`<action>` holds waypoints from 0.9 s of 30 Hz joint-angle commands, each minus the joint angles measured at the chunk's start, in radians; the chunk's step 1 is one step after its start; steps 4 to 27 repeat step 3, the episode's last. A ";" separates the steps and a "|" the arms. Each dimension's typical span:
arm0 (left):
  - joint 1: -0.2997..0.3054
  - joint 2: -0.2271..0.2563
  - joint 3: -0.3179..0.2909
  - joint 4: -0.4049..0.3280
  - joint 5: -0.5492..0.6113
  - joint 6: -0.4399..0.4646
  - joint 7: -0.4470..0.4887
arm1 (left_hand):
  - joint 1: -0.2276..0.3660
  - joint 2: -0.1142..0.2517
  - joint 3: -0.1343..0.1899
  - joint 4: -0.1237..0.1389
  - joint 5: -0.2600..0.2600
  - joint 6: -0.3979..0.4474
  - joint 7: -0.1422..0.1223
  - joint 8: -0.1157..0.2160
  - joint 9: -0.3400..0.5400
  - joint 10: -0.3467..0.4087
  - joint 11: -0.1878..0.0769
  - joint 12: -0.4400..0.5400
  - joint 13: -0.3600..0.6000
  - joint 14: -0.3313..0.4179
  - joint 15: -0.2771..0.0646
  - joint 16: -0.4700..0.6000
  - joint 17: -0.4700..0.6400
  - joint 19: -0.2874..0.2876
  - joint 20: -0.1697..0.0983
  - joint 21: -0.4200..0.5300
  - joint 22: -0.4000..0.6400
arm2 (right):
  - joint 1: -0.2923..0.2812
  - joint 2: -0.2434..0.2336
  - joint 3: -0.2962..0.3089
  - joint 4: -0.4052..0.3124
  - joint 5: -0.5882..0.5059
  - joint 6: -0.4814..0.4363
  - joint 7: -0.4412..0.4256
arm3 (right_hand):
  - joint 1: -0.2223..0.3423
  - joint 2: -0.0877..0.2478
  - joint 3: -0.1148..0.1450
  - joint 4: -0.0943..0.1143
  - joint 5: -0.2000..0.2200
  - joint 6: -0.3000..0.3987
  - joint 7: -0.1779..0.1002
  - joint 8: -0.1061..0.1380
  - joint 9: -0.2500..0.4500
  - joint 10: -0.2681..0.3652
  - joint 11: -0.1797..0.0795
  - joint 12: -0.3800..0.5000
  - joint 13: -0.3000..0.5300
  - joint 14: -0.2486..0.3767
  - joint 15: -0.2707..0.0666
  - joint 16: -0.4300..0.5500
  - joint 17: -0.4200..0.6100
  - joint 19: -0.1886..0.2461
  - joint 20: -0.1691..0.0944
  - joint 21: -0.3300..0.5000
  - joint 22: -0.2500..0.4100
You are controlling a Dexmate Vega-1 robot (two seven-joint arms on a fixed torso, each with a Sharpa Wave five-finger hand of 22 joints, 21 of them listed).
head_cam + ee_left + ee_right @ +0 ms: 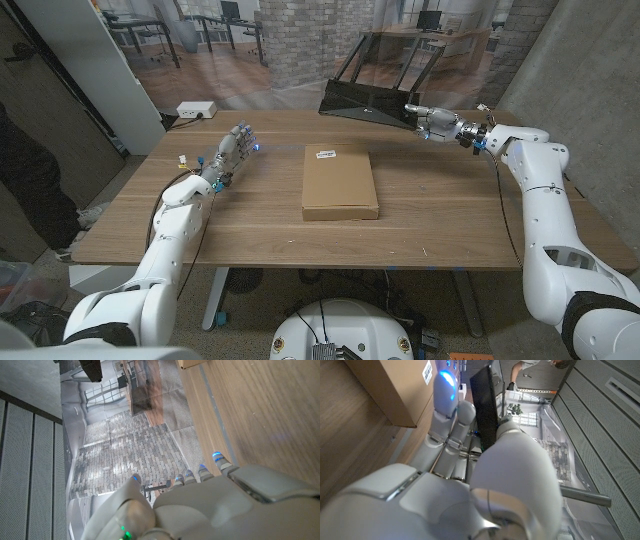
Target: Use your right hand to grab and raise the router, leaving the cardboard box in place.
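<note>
Brick-patterned backdrop and grey curtains hang behind a wooden table [430,225]. Near the table's middle lies the cardboard box [339,182], flat, with a small white label [325,154] on its far end; the print on it is too small to read. At the far edge, beyond the box, the router [367,98] is tilted up off the tabletop, a black slab with thin antennas rising from it. The right hand [432,120] grips the router's right end, with the thumb and the fingers [451,407] on opposite faces of the black panel in the right wrist view. The left hand [230,150] stands over the table's left part, well apart from the box, fingers spread and grasping nothing. A white power strip [196,110] lies at the far left corner.
</note>
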 commanded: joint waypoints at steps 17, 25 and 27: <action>-0.128 0.012 -0.001 0.229 0.042 -0.035 -0.085 | 0.005 0.005 -0.004 -0.001 0.005 -0.111 0.009 0.002 0.002 -0.109 0.007 0.002 0.005 -0.119 0.002 -0.003 0.002 -0.044 0.002 -0.007 0.006 | -0.101 0.010 0.039 -0.140 0.011 -0.070 -0.105 | 0.136 0.135 0.119 -0.097 0.006 0.022 0.014 -0.003 0.005 0.058 -0.054 0.000 0.002 0.071 -0.074 0.007 0.003 -0.089 -0.008 0.015 -0.005; -0.128 0.012 -0.001 0.229 0.042 -0.035 -0.085 | 0.005 0.005 -0.004 -0.001 0.005 -0.111 0.009 0.002 0.002 -0.109 0.007 0.002 0.005 -0.119 0.002 -0.003 0.002 -0.044 0.002 -0.007 0.006 | -0.101 0.010 0.039 -0.140 0.011 -0.070 -0.105 | 0.136 0.135 0.119 -0.097 0.006 0.022 0.014 -0.003 0.005 0.058 -0.054 0.000 0.002 0.071 -0.074 0.007 0.003 -0.089 -0.008 0.015 -0.005; -0.128 0.012 -0.001 0.229 0.042 -0.035 -0.085 | 0.005 0.005 -0.004 -0.001 0.005 -0.111 0.009 0.002 0.002 -0.109 0.007 0.002 0.005 -0.119 0.002 -0.003 0.002 -0.044 0.002 -0.007 0.006 | -0.101 0.010 0.039 -0.140 0.011 -0.070 -0.105 | 0.136 0.135 0.119 -0.097 0.006 0.022 0.014 -0.003 0.005 0.058 -0.054 0.000 0.002 0.071 -0.074 0.007 0.003 -0.089 -0.008 0.015 -0.005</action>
